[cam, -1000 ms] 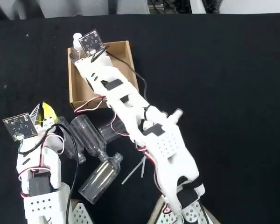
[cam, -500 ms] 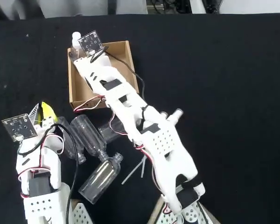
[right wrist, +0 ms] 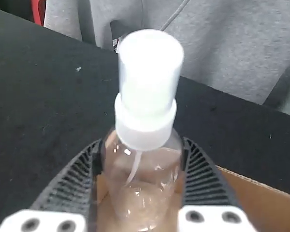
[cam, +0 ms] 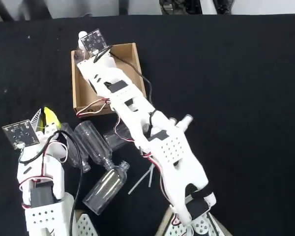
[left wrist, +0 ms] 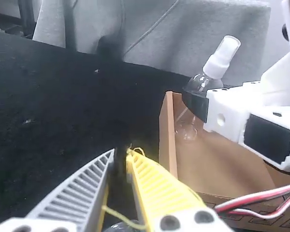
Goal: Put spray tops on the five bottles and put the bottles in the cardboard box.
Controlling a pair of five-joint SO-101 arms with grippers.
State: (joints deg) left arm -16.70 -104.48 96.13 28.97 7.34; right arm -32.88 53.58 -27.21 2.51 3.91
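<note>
My right gripper (right wrist: 142, 147) is opening around a clear bottle (right wrist: 140, 179) that carries a white spray top (right wrist: 147, 72). The bottle stands upright in the far left corner of the cardboard box (cam: 74, 83). In the left wrist view that bottle (left wrist: 205, 77) stands in the box (left wrist: 166, 130). My left gripper (cam: 45, 116) sits near the table's front left with its grey and yellow fingers (left wrist: 150, 188) together and nothing between them. Three clear bottles without tops lie beside it, one (cam: 92, 141) near the box, one (cam: 105, 184) nearer the front, one (cam: 73, 150) by the left arm.
The right arm (cam: 132, 113) stretches diagonally across the table's middle and covers part of another bottle (cam: 114, 138). A loose white spray top (cam: 187, 119) lies right of the arm, and thin white tubes (cam: 145, 176) lie near the front bottle. The right half of the black table is bare.
The right gripper has shifted the bottle slightly toward the far edge of the box. The left arm has stayed still.
</note>
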